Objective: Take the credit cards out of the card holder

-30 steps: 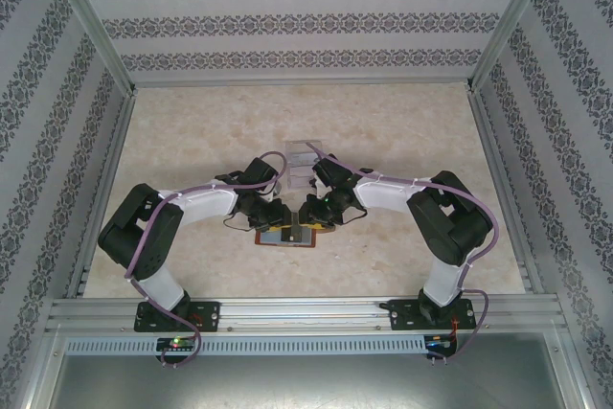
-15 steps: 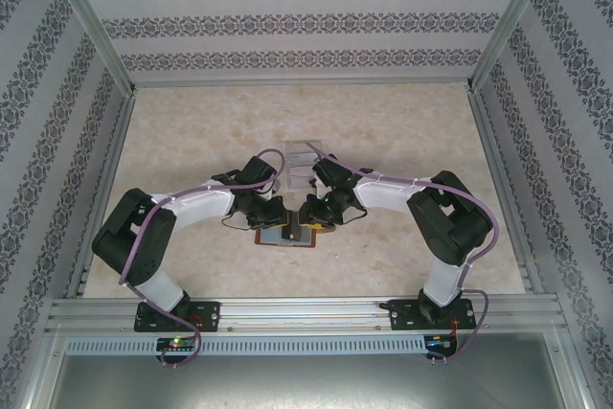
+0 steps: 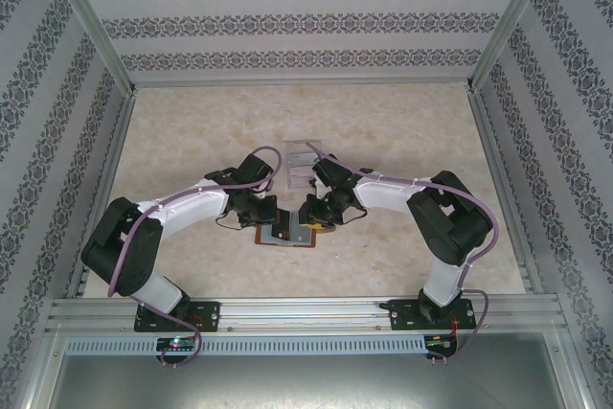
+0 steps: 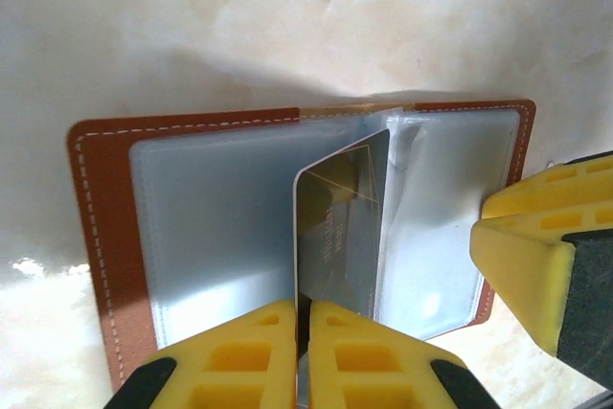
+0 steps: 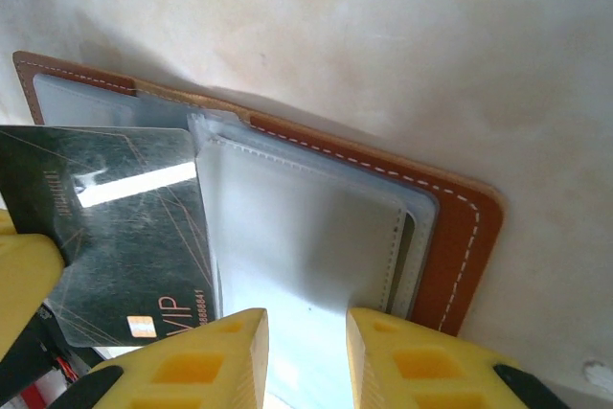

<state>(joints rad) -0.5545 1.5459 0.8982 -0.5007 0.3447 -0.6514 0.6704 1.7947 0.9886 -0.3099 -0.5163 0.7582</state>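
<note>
while the right jaws are sitting part-open at the card holder [image 4: 96,237], the left jaws are pinching the dark card [image 4: 337,227], its length running straight toward them.

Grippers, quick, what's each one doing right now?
Left gripper: closed on the dark credit card.
Right gripper: jaws part open, fingertips down on the card holder; no grip can be told.

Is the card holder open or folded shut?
Open: the card holder lies spread flat, its grey-blue pockets facing up on both sides of the fold.
</note>
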